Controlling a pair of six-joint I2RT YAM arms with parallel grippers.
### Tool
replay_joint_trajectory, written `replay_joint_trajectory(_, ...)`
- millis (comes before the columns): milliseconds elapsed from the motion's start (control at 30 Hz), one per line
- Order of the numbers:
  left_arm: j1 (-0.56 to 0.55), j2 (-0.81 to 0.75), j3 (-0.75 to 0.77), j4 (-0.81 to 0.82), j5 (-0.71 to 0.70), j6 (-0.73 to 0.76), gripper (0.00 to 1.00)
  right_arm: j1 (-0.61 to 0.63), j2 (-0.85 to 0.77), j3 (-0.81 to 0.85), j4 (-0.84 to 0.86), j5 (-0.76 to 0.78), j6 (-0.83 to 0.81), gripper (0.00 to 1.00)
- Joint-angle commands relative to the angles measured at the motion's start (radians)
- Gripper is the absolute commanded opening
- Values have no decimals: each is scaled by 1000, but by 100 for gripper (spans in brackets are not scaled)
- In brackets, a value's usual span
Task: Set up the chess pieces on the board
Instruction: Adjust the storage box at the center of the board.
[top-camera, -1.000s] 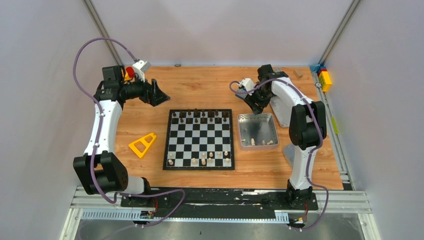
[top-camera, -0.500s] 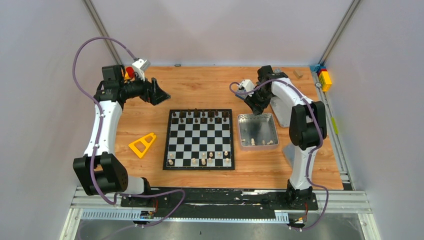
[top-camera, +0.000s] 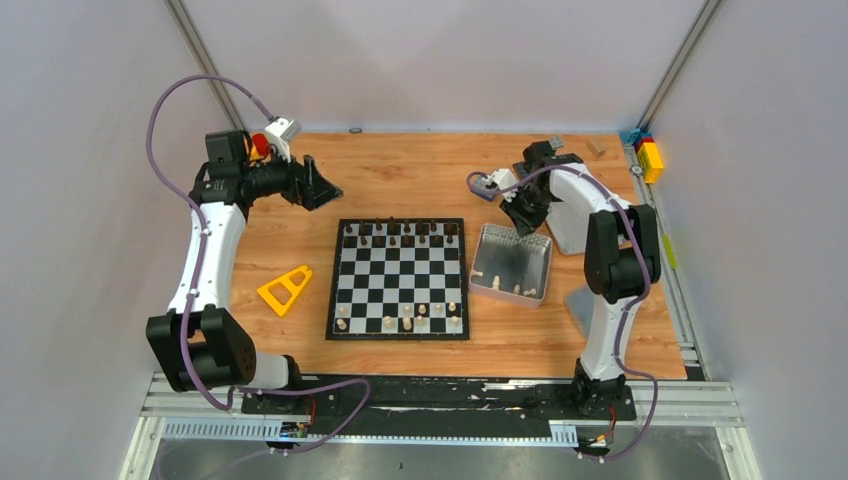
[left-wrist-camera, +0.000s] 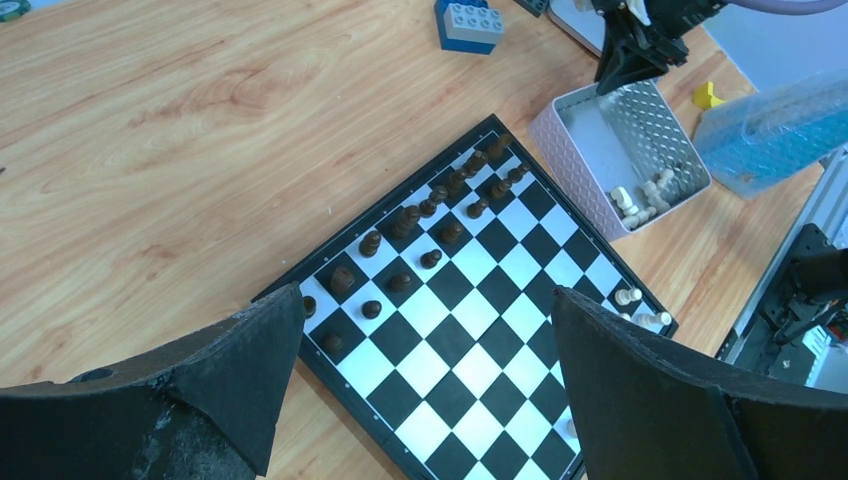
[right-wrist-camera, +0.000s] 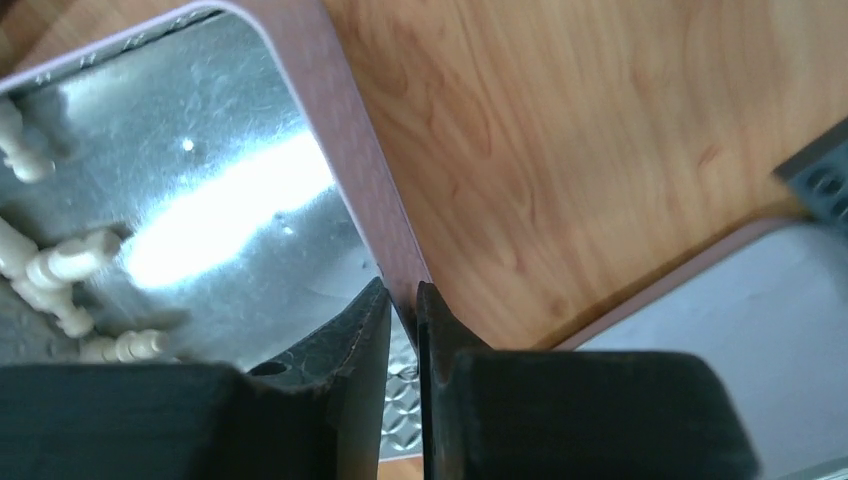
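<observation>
The board (top-camera: 398, 280) lies mid-table, with dark chess pieces (top-camera: 400, 232) on its far rows and pale ones (top-camera: 420, 318) on its near rows. A silver tin (top-camera: 515, 265) sits askew to the board's right and holds a few pale pieces (left-wrist-camera: 640, 195). My right gripper (top-camera: 527, 222) is shut on the tin's far rim. In the right wrist view the tin's wall (right-wrist-camera: 350, 150) runs down between the closed fingertips of that gripper (right-wrist-camera: 402, 292), with pale pieces (right-wrist-camera: 60, 265) inside. My left gripper (top-camera: 322, 188) hangs wide open and empty above the table beyond the board's far left corner (left-wrist-camera: 470, 340).
A yellow triangular frame (top-camera: 285, 289) lies left of the board. Coloured bricks (top-camera: 648, 155) and a small wooden block (top-camera: 596, 149) sit at the far right edge. A blue brick (left-wrist-camera: 468, 22) lies on the wood beyond the board. Grey walls close in on both sides.
My right gripper closed on the tin's far rim and moved slightly toward the near side. The tin turned from square to askew, and its pieces stayed along the near side. The left arm stayed still.
</observation>
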Motion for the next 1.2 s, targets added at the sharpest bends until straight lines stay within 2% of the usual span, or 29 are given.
replay_joint_trajectory(0,-6,-48,-20,45,28,-13,100,-51,-110,-99,-2,21,52,14)
replay_joint_trajectory(333,-11,-56,-38,61,38,-32,100,-131,-232,-246,16,107,237,4)
replay_joint_trajectory(467,-12,-59,-47,67,34,-33,100,-146,-276,-275,8,147,347,4)
replay_joint_trajectory(533,-13,-61,-53,69,30,-31,100,-147,-299,-297,5,159,395,9)
replay_joint_trajectory(633,-12,-58,-58,74,27,-29,100,-146,-333,-311,6,154,423,22)
replay_joint_trajectory(833,-13,-41,-59,75,26,-30,100,-136,-370,-277,17,62,412,41)
replay_joint_trajectory(1000,-12,-39,-59,75,16,-25,100,-77,-404,-286,85,3,383,44)
replay_joint_trajectory(1167,-14,-28,-54,71,15,-27,100,-58,-343,-254,139,90,341,47)
